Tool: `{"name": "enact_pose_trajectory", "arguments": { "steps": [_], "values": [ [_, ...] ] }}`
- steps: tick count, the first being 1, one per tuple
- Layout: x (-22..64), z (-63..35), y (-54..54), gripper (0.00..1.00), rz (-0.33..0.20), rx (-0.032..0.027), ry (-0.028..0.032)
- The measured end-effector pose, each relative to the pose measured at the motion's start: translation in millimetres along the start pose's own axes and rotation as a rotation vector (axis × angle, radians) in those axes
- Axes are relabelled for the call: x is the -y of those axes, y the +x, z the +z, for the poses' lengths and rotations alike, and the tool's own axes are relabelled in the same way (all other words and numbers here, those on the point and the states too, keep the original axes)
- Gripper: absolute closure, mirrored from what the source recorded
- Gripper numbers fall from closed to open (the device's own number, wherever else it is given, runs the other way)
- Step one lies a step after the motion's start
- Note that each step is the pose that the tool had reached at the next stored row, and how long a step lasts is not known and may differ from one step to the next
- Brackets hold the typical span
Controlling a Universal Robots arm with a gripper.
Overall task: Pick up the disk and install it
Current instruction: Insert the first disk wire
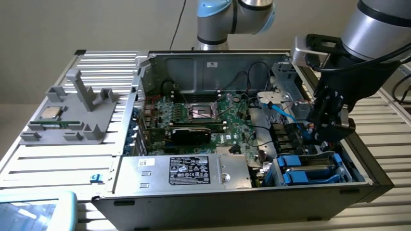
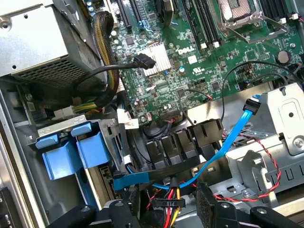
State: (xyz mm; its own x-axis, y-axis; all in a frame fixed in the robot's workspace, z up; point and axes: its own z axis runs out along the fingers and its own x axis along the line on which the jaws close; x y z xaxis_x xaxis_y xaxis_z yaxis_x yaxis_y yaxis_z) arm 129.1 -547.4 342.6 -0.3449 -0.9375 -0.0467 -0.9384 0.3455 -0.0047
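On the slatted table (image 1: 57, 163) the open case (image 1: 224, 211) holds the disk (image 1: 308, 173) at five o'clock; gripper (image 2: 166, 213) near it, jaws wide, empty; it should, I think, avoid the blue cable (image 2: 228, 141).

DELL in white lettering, printed on the green motherboard (image 2: 190, 76)

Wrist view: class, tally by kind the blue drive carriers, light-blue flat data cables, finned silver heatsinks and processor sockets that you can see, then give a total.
Blue drive carriers: 2
Light-blue flat data cable: 1
Finned silver heatsink: 1
Processor socket: 1
Total: 5
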Motion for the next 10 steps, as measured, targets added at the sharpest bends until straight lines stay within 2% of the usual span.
{"name": "enact_pose_trajectory", "arguments": {
  "steps": [1,3,4,5,10],
  "values": [
    [0.0,0.0,0.0,0.42,0.0,0.0001,-0.0001],
    [0.0,0.1,0.0,0.55,0.0,0.0002,-0.0001],
    [0.0,0.1,0.0,0.55,0.0,0.0002,-0.0001],
    [-0.1,0.2,-0.1,0.65,0.0,0.0004,-0.0002],
    [-3.2,-2.1,-1.1,0.65,0.0,-0.002,0.0021]
  ]
}}
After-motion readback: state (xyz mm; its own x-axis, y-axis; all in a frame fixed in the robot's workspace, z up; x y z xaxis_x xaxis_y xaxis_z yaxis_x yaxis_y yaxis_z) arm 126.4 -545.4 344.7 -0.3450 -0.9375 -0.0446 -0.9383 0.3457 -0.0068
